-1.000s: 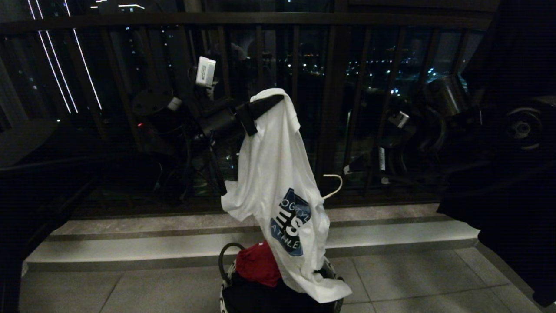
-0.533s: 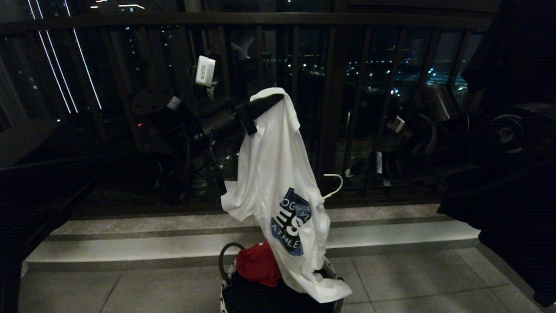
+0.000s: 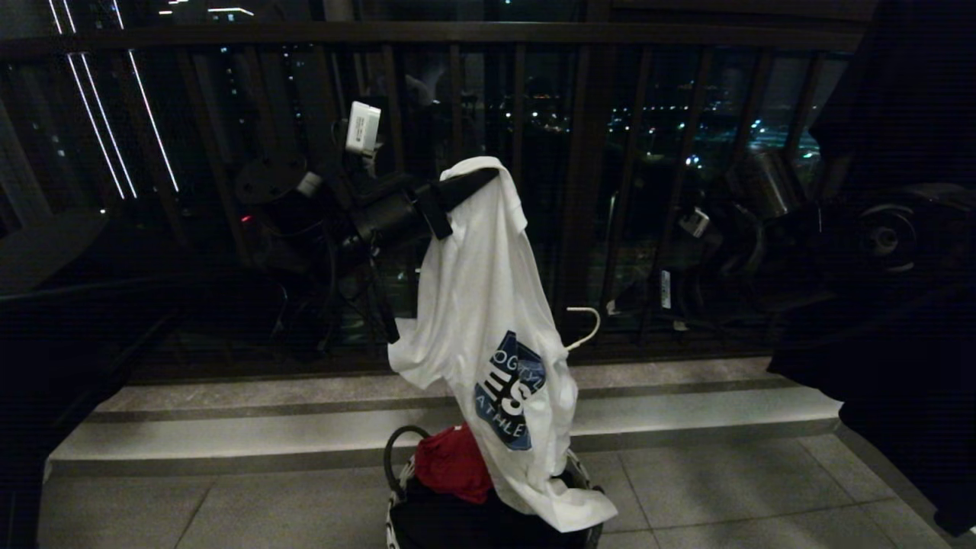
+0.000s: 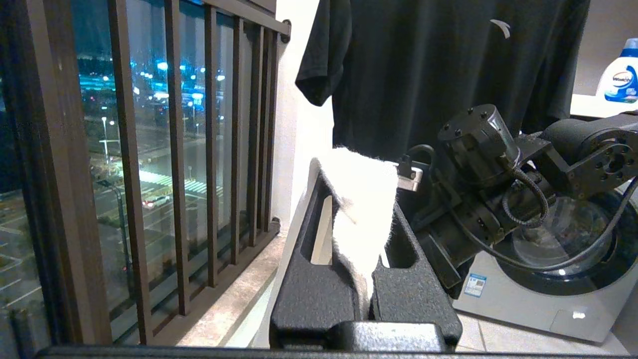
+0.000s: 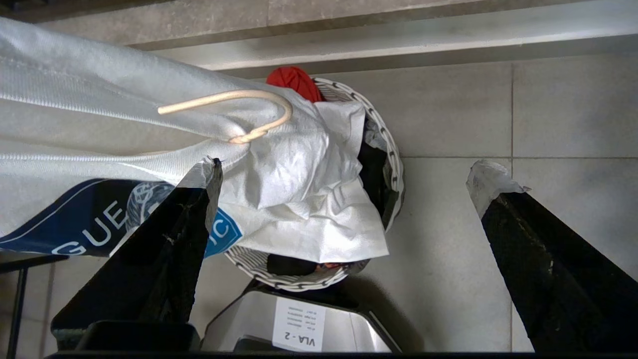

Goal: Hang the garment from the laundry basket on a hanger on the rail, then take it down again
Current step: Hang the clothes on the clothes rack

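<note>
We see the dark balcony railing (image 3: 488,34) of vertical bars spanning the back of the scene, with night city lights beyond it. In the left wrist view a black short-sleeved garment (image 4: 448,65) hangs beside the railing, above a grey front-loading washing machine (image 4: 558,279).

In front of the railing hangs the white short-sleeved T-shirt with a blue-and-dark chest graphic (image 3: 488,320). Its top bunch is pinched in the left end effector (image 3: 467,185), whose jaws are closed tight on the cloth at about the railing's mid-height. The shirt drapes straight down from there, and its lower hem rests on the rim of the round white woven laundry basket with dark trim (image 3: 579,469), which stands on the tiled floor (image 3: 724,488) by the stone step. A red cloth (image 3: 454,461) and dark clothing lie in the basket.

The right end effector (image 5: 344,174) is spread wide and grips nothing; it hovers on the shirt's right side, looking down over the basket.

The hook of the thin white wire hanger (image 3: 585,326) sticks out from the shirt's right edge, near the graphic.
</note>
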